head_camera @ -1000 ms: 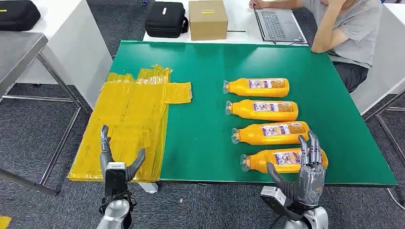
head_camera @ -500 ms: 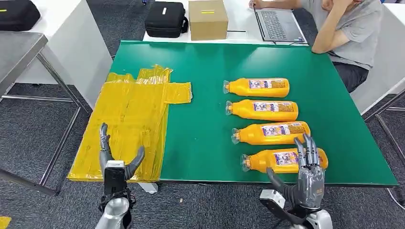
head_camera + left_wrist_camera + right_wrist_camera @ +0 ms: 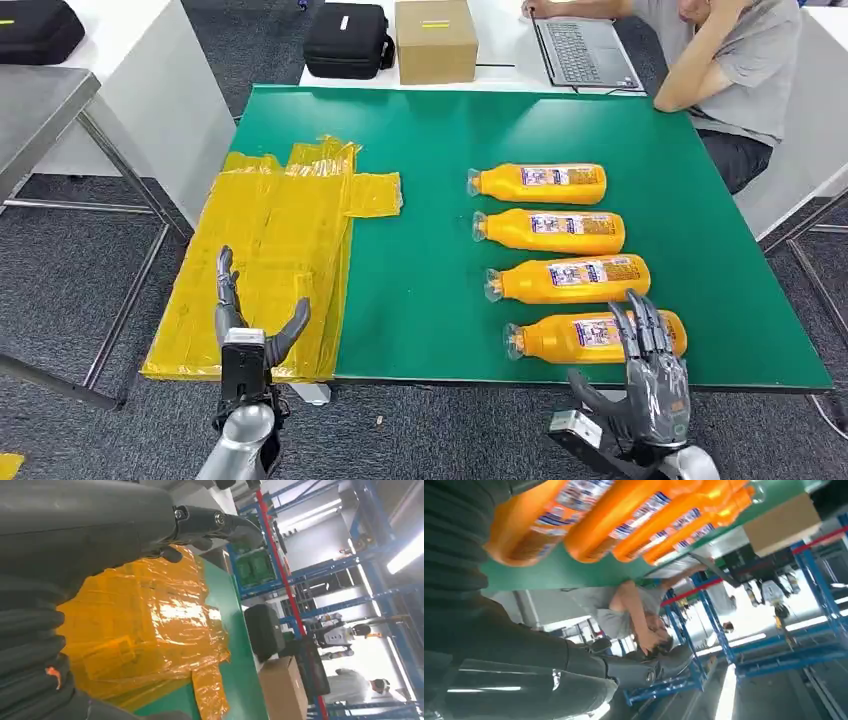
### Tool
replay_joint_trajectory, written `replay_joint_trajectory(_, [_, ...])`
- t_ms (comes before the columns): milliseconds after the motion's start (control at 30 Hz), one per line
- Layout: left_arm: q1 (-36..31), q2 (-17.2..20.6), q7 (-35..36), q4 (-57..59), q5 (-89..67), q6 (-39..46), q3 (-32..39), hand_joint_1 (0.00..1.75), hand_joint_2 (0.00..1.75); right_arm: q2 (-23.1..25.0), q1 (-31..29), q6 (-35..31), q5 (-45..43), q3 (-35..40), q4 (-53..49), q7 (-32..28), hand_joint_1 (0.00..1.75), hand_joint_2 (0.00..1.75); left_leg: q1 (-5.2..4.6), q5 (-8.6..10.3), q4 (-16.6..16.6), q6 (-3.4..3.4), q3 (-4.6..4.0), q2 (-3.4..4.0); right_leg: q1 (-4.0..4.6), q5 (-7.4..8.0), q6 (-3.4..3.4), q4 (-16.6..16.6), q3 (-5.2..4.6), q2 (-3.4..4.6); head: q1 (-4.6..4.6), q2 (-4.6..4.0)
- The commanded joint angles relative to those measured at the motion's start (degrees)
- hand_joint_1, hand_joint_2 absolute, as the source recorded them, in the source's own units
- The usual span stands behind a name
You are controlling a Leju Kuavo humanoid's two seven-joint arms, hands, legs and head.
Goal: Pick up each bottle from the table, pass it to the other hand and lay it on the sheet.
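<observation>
Right hand (image 3: pixel 652 375) spread, holding nothing, its fingertips over the nearest bottle (image 3: pixel 590 336). Left hand (image 3: pixel 250 335) likewise spread and unladen, yellow sheet (image 3: pixel 270 250) just ahead.

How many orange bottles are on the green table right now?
4, lying in a column on the table's right half: farthest bottle, second bottle, third bottle, nearest bottle by the right hand.
</observation>
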Motion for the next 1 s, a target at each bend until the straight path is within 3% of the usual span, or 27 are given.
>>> replay_joint_trajectory(33, [-3.08, 1.66, 0.15, 4.33, 1.22, -0.84, -3.29, 0.00, 1.75, -2.70, 5.92, -0.45, 0.21, -1.71, -6.53, 1.73, 0.00, 1.75, -0.03, -0.19, 0.00, -0.07, 0.37, -0.09, -0.02, -0.25, -0.06, 0.06, 0.38, -0.16, 0.02, 0.00])
replay_joint_trajectory(600, [-4.05, 1.38, 0.15, 6.30, 2.07, -0.69, -4.19, 0.00, 1.75, 1.93, 5.03, -1.82, 0.95, -6.24, -3.84, 3.62, 0.00, 1.75, 0.00, -0.23, -0.07, -0.11, 0.56, 0.05, 0.02, -0.23, -0.08, -0.03, 0.52, -0.05, 0.00, 0.00])
replay_joint_trajectory(733, [-2.64, 1.96, 0.15, 4.85, 2.49, -0.31, -4.62, 0.00, 1.75, 3.23, -0.34, -0.60, 0.63, -7.69, 4.61, 2.16, 0.00, 1.75, 0.02, -0.13, -0.11, -0.07, 0.40, 0.14, 0.03, -0.08, -0.05, -0.12, 0.36, 0.06, 0.00, 0.00])
replay_joint_trajectory(1000, [-3.06, 1.22, 0.15, 6.38, 1.87, -0.90, -4.55, 0.00, 1.75, 4.46, -3.90, -1.28, 3.69, -10.43, 9.87, 1.85, 0.00, 1.75, 0.02, -0.15, -0.12, -0.09, 0.48, 0.14, 0.04, -0.11, -0.08, -0.12, 0.45, 0.06, 0.00, 0.00])
